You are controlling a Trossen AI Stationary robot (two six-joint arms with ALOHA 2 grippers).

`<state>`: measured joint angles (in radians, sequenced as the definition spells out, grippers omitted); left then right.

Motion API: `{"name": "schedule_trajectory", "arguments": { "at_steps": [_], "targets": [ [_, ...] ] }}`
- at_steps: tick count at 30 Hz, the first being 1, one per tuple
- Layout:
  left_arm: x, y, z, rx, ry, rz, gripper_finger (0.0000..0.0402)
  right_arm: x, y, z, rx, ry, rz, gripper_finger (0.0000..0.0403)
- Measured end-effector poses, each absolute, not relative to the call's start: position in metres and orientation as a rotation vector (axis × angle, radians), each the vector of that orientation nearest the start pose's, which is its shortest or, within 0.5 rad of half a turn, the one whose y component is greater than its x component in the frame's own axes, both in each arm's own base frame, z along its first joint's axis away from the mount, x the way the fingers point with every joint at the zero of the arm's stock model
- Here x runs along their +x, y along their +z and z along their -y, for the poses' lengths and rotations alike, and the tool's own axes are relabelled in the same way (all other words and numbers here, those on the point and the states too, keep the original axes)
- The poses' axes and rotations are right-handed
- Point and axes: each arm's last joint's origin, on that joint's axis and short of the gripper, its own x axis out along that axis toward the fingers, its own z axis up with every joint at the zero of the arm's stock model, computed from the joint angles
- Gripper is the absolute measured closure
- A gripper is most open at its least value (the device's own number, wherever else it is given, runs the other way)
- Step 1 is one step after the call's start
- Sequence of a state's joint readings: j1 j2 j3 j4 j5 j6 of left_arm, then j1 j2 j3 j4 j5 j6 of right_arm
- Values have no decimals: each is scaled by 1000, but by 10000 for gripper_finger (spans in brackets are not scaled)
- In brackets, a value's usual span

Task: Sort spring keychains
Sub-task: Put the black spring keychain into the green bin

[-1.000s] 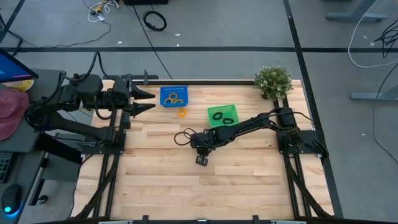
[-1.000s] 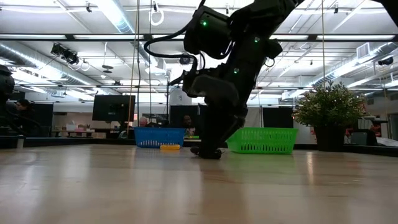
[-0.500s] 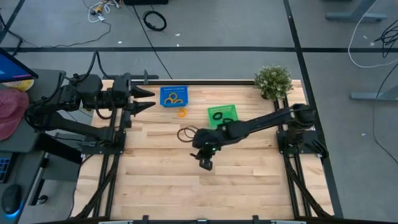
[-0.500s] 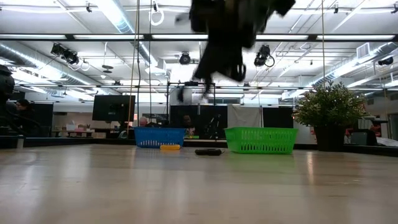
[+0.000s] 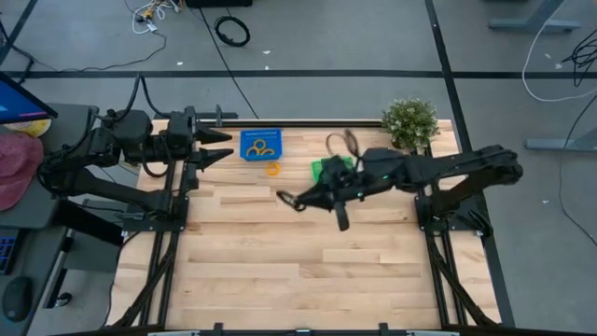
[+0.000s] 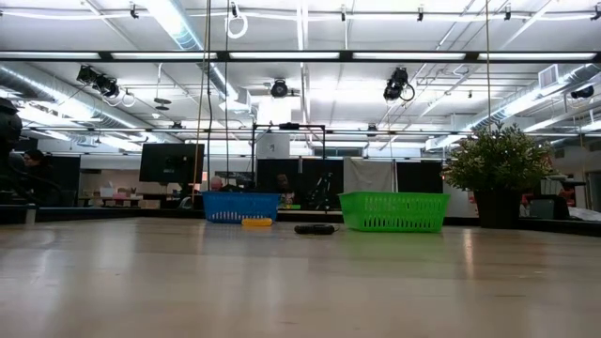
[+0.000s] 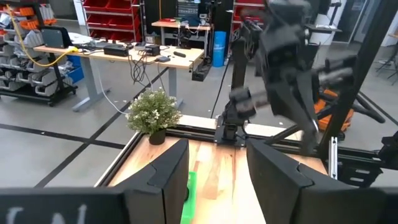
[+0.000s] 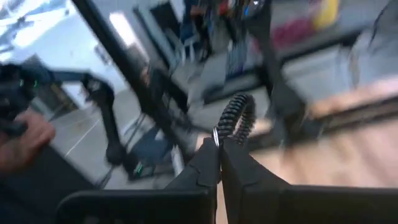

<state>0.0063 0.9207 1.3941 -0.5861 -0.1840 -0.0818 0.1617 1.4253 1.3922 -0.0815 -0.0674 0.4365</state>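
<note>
My right arm [image 5: 373,173] is raised high over the table by the green basket [image 5: 333,173] and is out of the low view. Its gripper [image 8: 221,146] is shut on a black spring keychain [image 8: 236,118]. Another black keychain [image 6: 315,228] lies flat on the table between the baskets. An orange keychain [image 5: 272,169] lies in front of the blue basket [image 5: 260,145], which holds orange ones. The green basket holds black ones, partly hidden by the arm. My left gripper [image 5: 222,149] waits open at the table's left far edge. My right gripper pinches the black keychain between its two fingertips, at one spot on the coil [image 8: 217,135]. The rest of the loop [image 8: 241,112] stands out beyond the fingertips. The keychain is lifted clear of the table.
A potted plant [image 5: 410,121] stands at the table's far right corner. The two baskets [image 6: 241,207] [image 6: 394,211] sit side by side near the far edge. The near half of the wooden top [image 5: 298,271] is bare.
My right arm has risen from the table, where its gripper stood on the black keychain's spot, up out of the low view. It has also swung toward the green basket. It carries a black keychain, and another black keychain has stayed on the table.
</note>
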Motion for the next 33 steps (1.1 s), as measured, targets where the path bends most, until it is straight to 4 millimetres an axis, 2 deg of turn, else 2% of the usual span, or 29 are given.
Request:
{"name": "schedule_trajectory", "arguments": {
  "at_steps": [6,15,19,24,29,33],
  "targets": [
    [146,468,-7,-71,217,-104,236,294,427,-48,336,159,-91,401],
    [147,468,-7,-81,221,-106,236,218,444,-38,293,-46,-184,401],
    [147,468,-7,-81,221,-106,236,193,437,-37,313,-110,-169,402],
    [147,468,-8,-85,243,-104,236,175,411,-35,377,-184,-162,402],
    [147,468,-8,-106,245,-101,236,169,390,-34,428,-242,-164,402],
    [147,468,-8,-114,248,-100,236,176,385,-36,392,-269,-177,402]
  ]
}}
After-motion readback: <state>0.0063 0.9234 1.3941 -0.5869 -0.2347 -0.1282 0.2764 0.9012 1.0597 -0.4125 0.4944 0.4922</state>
